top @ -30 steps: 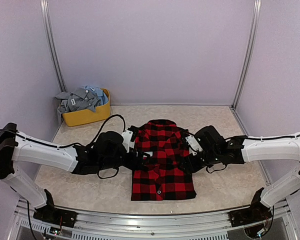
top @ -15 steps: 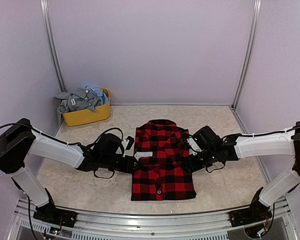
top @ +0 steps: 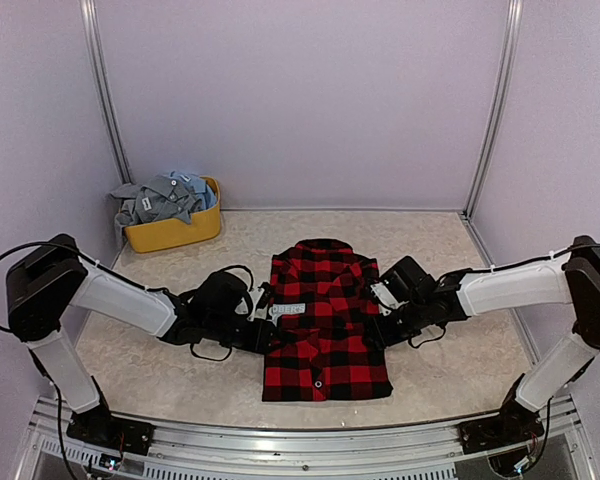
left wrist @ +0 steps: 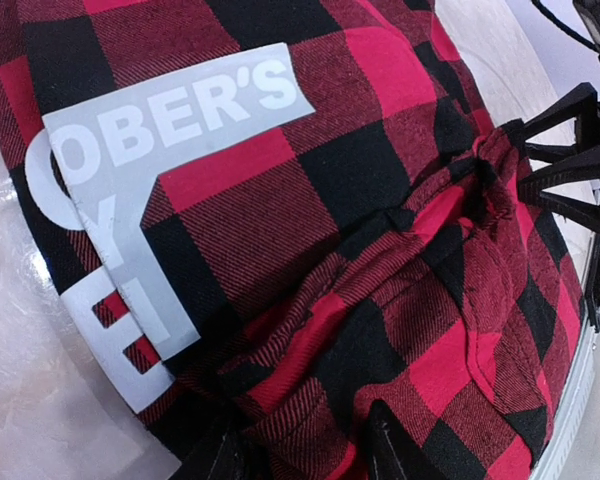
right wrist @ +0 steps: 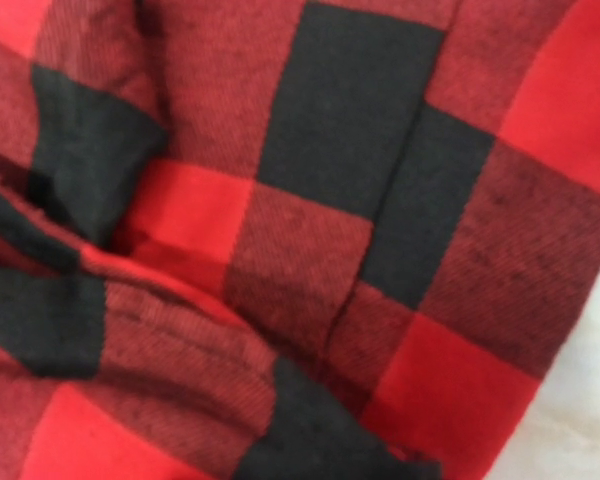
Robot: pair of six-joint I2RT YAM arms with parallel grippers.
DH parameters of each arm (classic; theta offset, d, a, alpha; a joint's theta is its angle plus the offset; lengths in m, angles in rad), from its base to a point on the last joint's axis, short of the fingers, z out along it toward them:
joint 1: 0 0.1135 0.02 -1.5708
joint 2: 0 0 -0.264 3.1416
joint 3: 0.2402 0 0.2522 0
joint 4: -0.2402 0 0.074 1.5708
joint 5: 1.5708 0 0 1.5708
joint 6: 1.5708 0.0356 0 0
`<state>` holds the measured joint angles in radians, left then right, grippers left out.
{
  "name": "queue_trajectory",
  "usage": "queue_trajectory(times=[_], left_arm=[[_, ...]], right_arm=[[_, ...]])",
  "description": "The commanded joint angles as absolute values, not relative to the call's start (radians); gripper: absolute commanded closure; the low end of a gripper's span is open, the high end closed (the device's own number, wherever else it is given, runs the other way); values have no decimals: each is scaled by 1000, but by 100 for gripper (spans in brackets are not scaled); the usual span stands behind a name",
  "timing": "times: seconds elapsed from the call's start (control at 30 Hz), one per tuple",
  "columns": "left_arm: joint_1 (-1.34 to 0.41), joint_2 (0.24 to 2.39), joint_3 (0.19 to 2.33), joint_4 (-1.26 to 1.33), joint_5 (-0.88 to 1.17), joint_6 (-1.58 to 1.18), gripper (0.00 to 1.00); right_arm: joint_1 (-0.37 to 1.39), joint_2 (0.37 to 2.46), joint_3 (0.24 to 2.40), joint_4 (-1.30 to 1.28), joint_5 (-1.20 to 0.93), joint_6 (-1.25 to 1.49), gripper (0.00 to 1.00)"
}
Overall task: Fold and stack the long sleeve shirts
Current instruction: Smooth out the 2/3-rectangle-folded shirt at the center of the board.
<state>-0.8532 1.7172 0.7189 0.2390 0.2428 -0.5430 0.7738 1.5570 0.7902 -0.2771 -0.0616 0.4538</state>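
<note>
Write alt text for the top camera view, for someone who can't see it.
A red-and-black checked shirt lies in the middle of the table, with the left gripper and right gripper at its opposite edges. A yellow tub of grey and blue shirts sits at the far left.

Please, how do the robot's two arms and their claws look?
The left arm and right arm have white tube-shaped links with black joints and wrists. Thin black cables run alongside. The left claw and right claw are black; no markings show.
</note>
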Motion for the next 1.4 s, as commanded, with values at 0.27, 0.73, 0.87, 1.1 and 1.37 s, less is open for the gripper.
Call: queue_trajectory(times=[0.27, 0.73, 0.87, 1.1, 1.37], left_arm=[[-830, 1753, 745, 301, 326, -545, 98], [-830, 1618, 789, 177, 278, -508, 100], [-815, 1611, 812, 162, 250, -488, 100], [-781, 1701, 826, 172, 217, -483, 100], [-790, 1835, 856, 196, 173, -492, 99]], right_arm=[[764, 1576, 818, -252, -85, 433, 94], [759, 1451, 882, -394, 12, 408, 100], [734, 1460, 901, -402, 31, 388, 100], [672, 1537, 910, -353, 41, 339, 100], [654, 1691, 931, -274, 35, 309, 98]])
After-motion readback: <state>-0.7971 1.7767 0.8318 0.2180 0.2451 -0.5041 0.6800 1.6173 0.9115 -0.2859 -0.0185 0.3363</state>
